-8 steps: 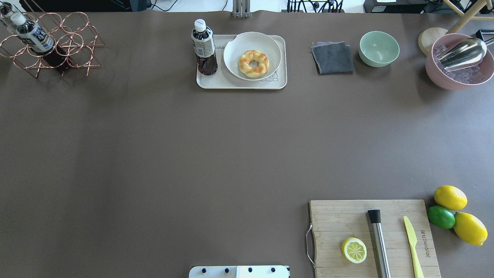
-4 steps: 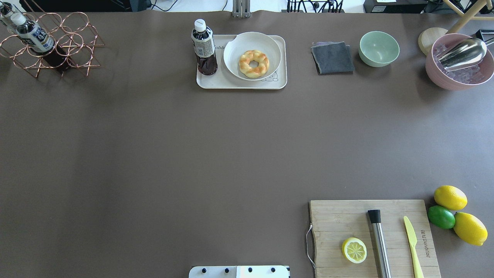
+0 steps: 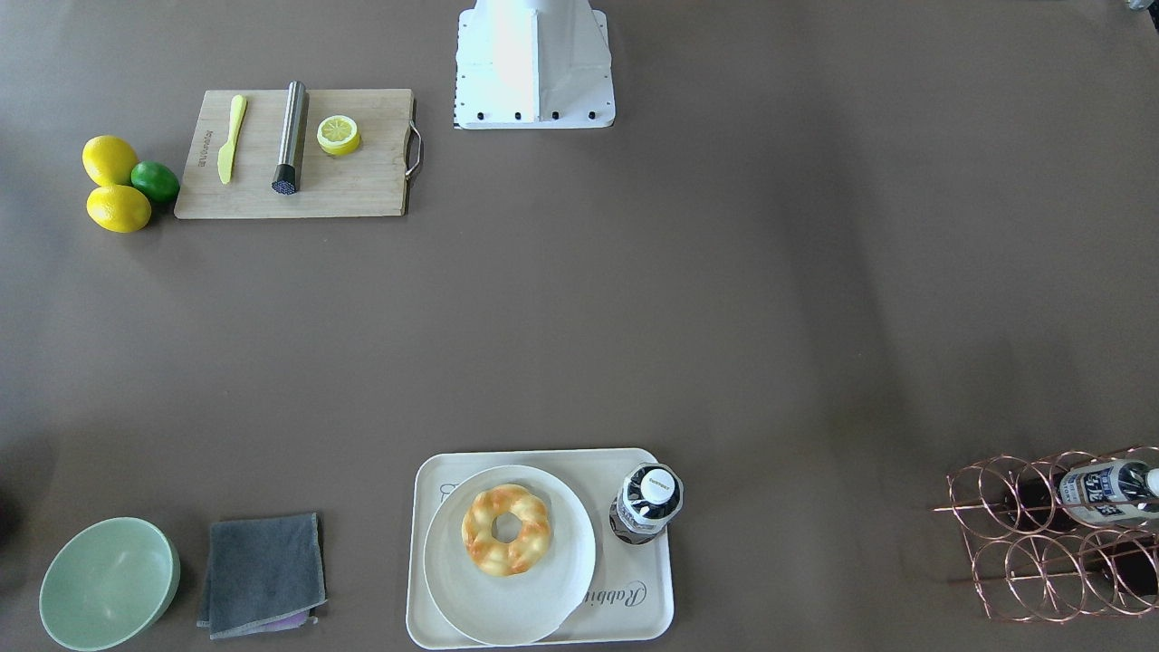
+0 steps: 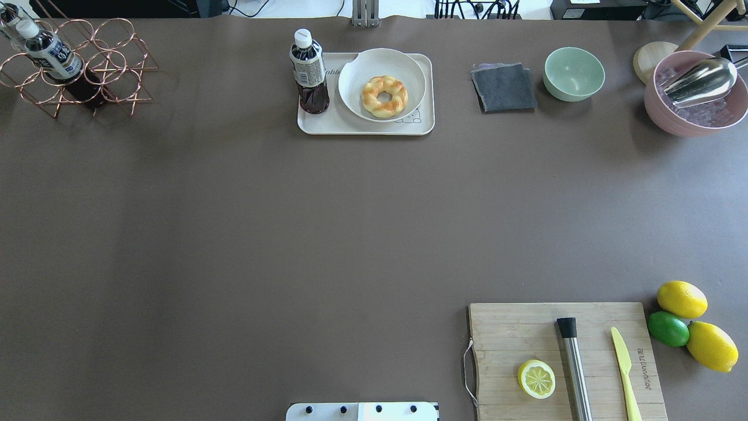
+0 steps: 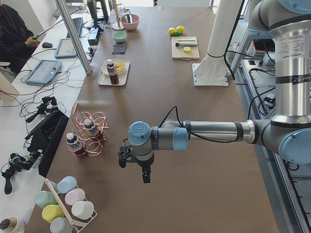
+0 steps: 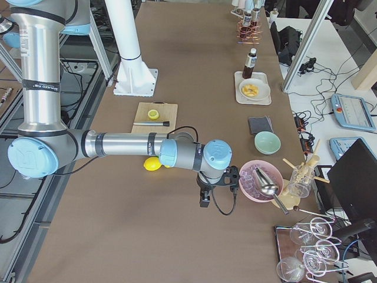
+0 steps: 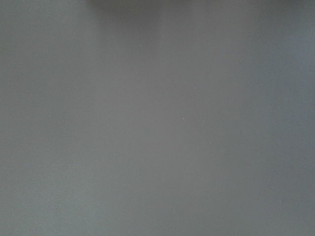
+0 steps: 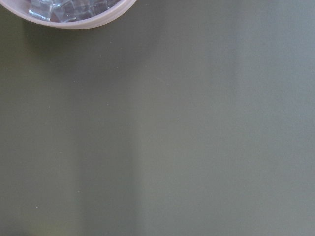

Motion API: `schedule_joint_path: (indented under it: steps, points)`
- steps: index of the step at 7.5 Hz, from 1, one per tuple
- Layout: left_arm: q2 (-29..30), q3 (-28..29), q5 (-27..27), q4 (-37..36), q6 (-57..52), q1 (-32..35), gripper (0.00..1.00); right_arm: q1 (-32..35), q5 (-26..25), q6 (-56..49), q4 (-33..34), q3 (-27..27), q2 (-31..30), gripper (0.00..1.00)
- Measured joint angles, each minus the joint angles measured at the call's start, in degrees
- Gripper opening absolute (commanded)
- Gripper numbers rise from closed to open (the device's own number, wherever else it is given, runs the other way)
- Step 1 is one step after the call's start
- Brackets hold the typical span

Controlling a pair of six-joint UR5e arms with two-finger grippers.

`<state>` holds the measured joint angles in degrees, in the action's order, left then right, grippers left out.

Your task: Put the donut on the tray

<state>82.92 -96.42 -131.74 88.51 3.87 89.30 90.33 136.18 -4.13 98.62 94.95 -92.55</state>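
The donut (image 4: 384, 96), a twisted golden ring, lies on a round off-white plate (image 4: 352, 88) that stands on the cream tray (image 4: 362, 128) at the table's far middle. In the front-facing view the donut (image 3: 506, 529) sits on the plate (image 3: 507, 607) on the tray (image 3: 634, 599). My left gripper (image 5: 146, 175) shows only in the exterior left view, far from the tray near the wire rack; I cannot tell if it is open. My right gripper (image 6: 204, 200) shows only in the exterior right view, beside the pink bowl; I cannot tell its state. Neither holds anything I can see.
A dark drink bottle (image 4: 308, 70) stands on the tray's left end. A grey cloth (image 4: 504, 88), green bowl (image 4: 574, 73) and pink ice bowl (image 4: 695, 96) lie to the right. A wire rack (image 4: 76, 67) is far left. A cutting board (image 4: 564, 359) with a lemon half is near right.
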Motion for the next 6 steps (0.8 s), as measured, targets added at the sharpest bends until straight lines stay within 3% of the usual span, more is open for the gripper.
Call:
schedule_joint_path:
  steps: [6]
  points:
    - [-0.2, 0.0, 2.8, 0.0, -0.1, 0.0, 0.98, 0.0, 0.0, -0.1, -0.1, 0.1, 0.2, 1.0]
